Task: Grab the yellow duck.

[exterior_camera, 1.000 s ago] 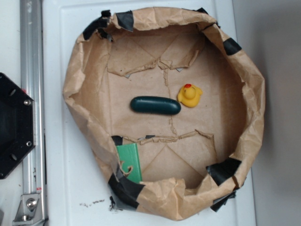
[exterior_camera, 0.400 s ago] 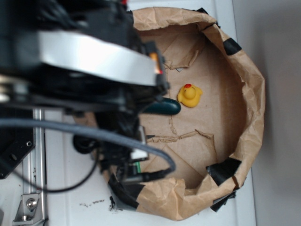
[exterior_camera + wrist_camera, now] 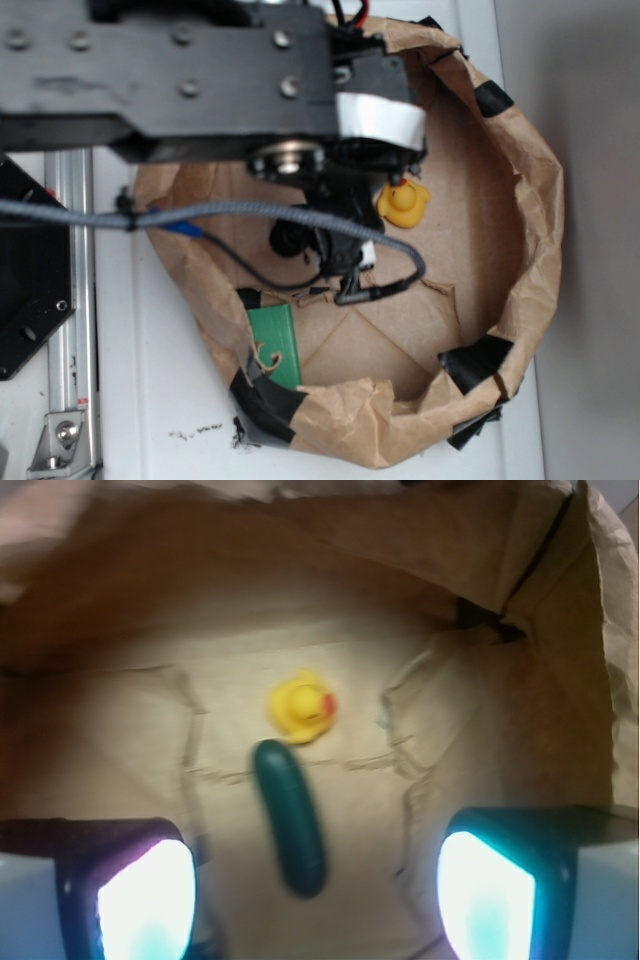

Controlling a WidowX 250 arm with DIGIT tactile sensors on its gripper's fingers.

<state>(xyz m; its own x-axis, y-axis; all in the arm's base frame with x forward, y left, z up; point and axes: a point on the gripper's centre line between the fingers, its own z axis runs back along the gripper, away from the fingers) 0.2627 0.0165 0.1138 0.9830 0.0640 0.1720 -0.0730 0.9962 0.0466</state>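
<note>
Two toys lie inside the paper bag (image 3: 520, 200), below the raised end effector (image 3: 315, 880).
From the wrist view, its fingers (image 3: 140, 895) stand wide apart, holding nothing; the dark green capsule (image 3: 290, 818) lies between and ahead of them, and the yellow duck (image 3: 302, 706) sits just beyond the capsule's far end, nearly touching it.

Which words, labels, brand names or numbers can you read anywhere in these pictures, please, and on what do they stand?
None can be read in either view.
Green card: a small pale curly mark at its lower edge, too small to tell whether it is writing.
Yellow duck, dark green capsule, brown paper bag and its black tape: no print visible.
Robot arm: only screws and a plain silver band.
</note>
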